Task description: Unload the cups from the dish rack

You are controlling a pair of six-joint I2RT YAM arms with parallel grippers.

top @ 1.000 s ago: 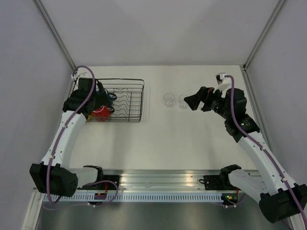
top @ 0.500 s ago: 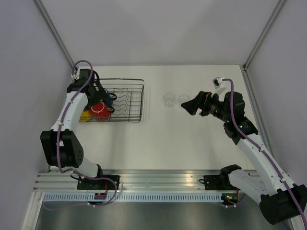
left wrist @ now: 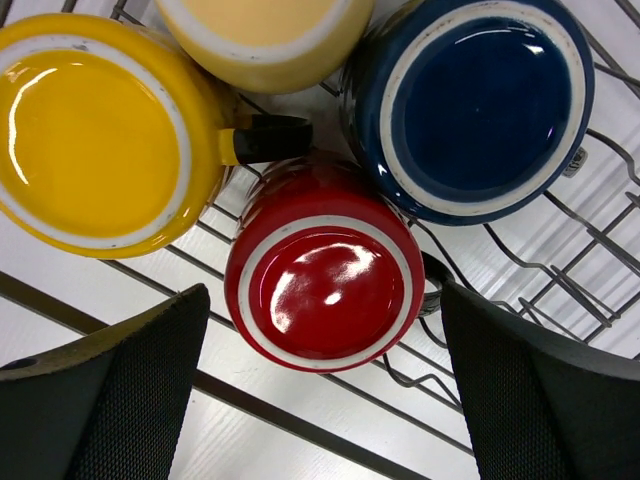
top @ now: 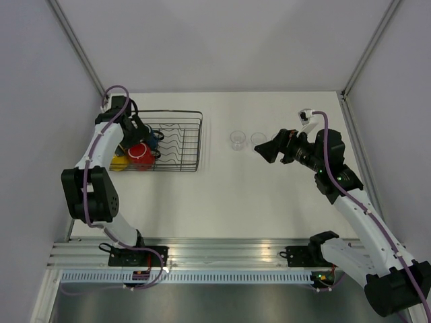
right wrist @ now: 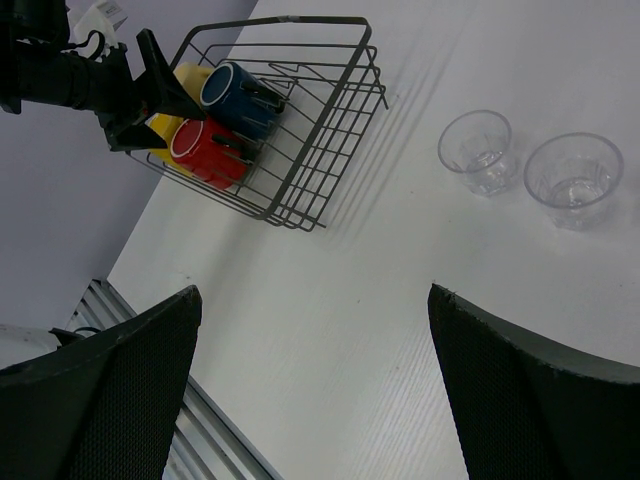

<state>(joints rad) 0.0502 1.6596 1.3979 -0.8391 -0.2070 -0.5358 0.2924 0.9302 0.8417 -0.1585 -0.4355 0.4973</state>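
**Desk** (top: 269, 195): white surface that carries every item below.

**Dish rack** (top: 176, 112): black wire basket with wavy dividers, on the far left part of the desk. All four mugs crowd its left end; the right end shows bare wire.

**Red mug** (left wrist: 320, 290): in the rack, its glossy base with a white foot ring turned toward the left wrist camera. It sits nearest the rack's front edge, pressed against the other mugs.

**Blue mug** (left wrist: 480, 105): in the rack, base toward the camera, right of the red mug and touching it.

**Bright yellow mug** (left wrist: 95, 135): at the rack's left end, base toward the camera, its black handle pointing at the red mug.

**Pale yellow mug** (left wrist: 262, 25): behind the red mug, between the bright yellow and the blue; only its lower edge shows.

**Clear tumblers**: three, upright on the desk side by side, well apart from the rack on its right.

**Left end effector** (left wrist: 325, 300): jaws spread wide, holding nothing, one finger on each side of the red mug in the wrist view. Contact with the mug cannot be told.

**Right end effector** (right wrist: 312, 300): jaws spread wide and empty, hanging over the desk near the tumblers.
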